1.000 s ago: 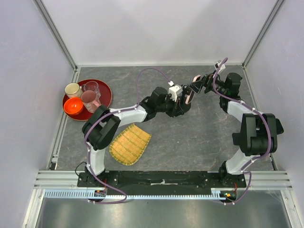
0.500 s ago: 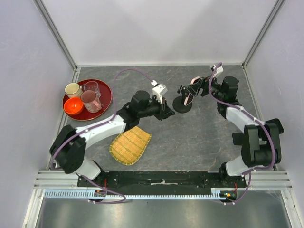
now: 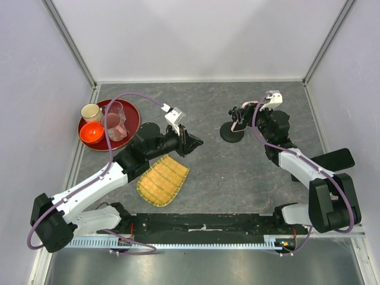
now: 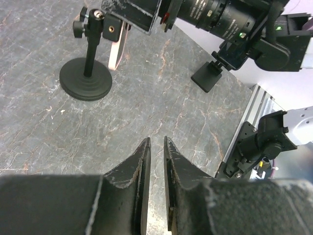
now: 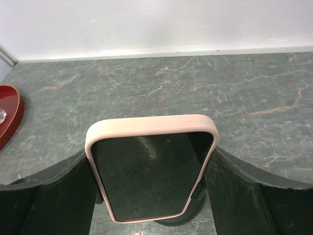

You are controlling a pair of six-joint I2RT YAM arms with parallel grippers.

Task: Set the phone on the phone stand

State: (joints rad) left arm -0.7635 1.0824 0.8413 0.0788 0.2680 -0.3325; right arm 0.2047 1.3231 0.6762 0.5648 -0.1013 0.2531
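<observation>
The phone stand (image 3: 231,132) stands at the back centre-right: a black disc base (image 4: 85,84), a thin post and a clamp on top. My right gripper (image 3: 241,120) is shut on the phone (image 5: 151,169), which has a black screen and a pale pink rim. It holds the phone upright by its side edges, right against the clamp. The phone's pink edge (image 4: 117,46) hangs just right of the post; I cannot tell whether the clamp grips it. My left gripper (image 3: 190,142) is shut and empty, well left of the stand, its fingertips (image 4: 145,147) over bare table.
A red tray (image 3: 133,122) with cups and an orange bowl sits at the back left. A yellow woven mat (image 3: 162,180) lies under the left arm. A flat black object (image 3: 335,159) lies near the right wall. Metal rails edge the table.
My left arm has pulled back from the stand, to the left and nearer. My right gripper has closed on the phone at the stand's clamp.
</observation>
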